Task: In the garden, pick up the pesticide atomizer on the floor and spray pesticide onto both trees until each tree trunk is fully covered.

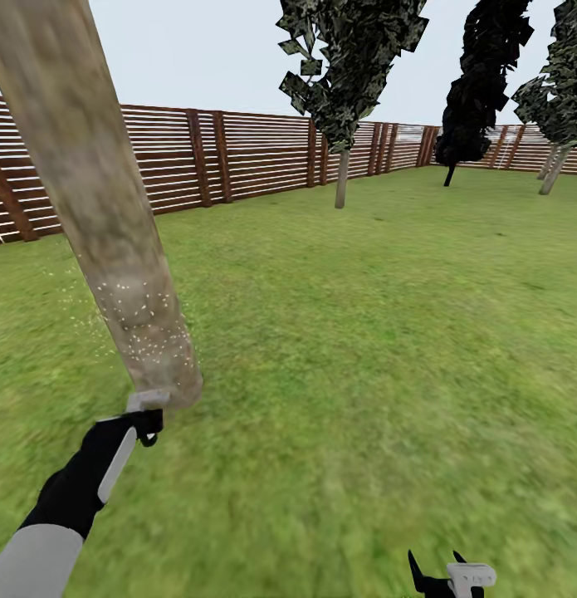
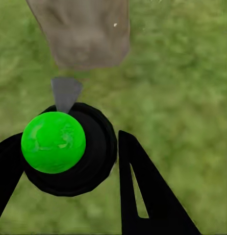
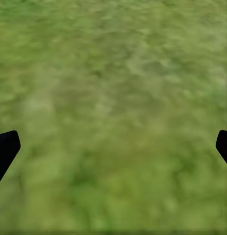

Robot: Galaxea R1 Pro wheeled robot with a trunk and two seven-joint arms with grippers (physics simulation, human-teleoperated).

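The pesticide atomizer shows in the left wrist view as a round black body with a bright green top and a grey nozzle aimed at the trunk. My left gripper is shut on it, one black finger on each side. It is held right at the base of the near tree trunk, a thick pale mottled column whose lower part is dotted with white specks. A second tree stands far back by the fence. My right gripper hangs open over grass, holding nothing.
Green lawn stretches ahead and to the right. A brown slatted fence closes the back. A dark tree and another pale-trunked tree stand at the far right.
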